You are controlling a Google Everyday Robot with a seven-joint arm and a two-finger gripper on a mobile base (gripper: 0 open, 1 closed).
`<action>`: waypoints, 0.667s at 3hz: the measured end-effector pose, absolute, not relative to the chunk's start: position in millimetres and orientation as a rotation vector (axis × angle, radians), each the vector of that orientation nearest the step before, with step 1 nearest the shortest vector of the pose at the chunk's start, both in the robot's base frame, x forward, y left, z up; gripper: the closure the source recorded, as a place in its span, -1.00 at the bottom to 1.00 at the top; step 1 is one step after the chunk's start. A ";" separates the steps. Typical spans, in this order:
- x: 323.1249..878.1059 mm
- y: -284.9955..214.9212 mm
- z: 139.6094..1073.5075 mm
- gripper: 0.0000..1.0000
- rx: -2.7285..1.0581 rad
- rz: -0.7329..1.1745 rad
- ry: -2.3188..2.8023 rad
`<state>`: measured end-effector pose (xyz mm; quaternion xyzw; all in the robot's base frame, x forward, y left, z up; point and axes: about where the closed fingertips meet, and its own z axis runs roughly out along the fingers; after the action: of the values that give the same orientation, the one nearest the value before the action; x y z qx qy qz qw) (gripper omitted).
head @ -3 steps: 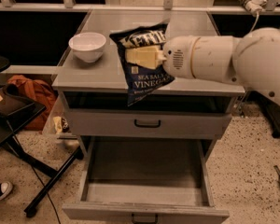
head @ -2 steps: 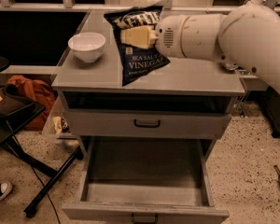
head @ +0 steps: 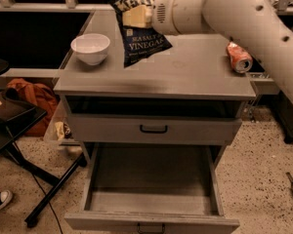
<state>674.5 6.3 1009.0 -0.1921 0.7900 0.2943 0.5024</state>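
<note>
A dark blue sea salt and vinegar chip bag [head: 141, 40] hangs above the grey cabinet top [head: 185, 74], lifted off it. My gripper [head: 136, 16] is opening at the bag's upper part, its cream fingers [head: 134, 17] by the foil. The white arm reaches in from the upper right. A white bowl [head: 91, 48] stands on the top to the bag's left. A red soda can [head: 239, 57] lies on its side at the right edge.
The bottom drawer [head: 151, 199] is pulled fully out and shows a bare floor. The upper drawer [head: 154, 129] is closed. A black stand and an orange bag [head: 31, 99] sit on the floor at left.
My arm has lifted the chip bag up and back, away from the cabinet's front edge. The red can has come into sight at the right.
</note>
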 end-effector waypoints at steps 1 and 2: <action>700.6 8.7 985.4 -0.31 -0.438 0.704 1.987; 712.6 3.8 959.2 -0.77 -0.405 0.706 2.054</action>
<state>712.6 3.8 959.2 -0.1637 0.8306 0.2853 0.4493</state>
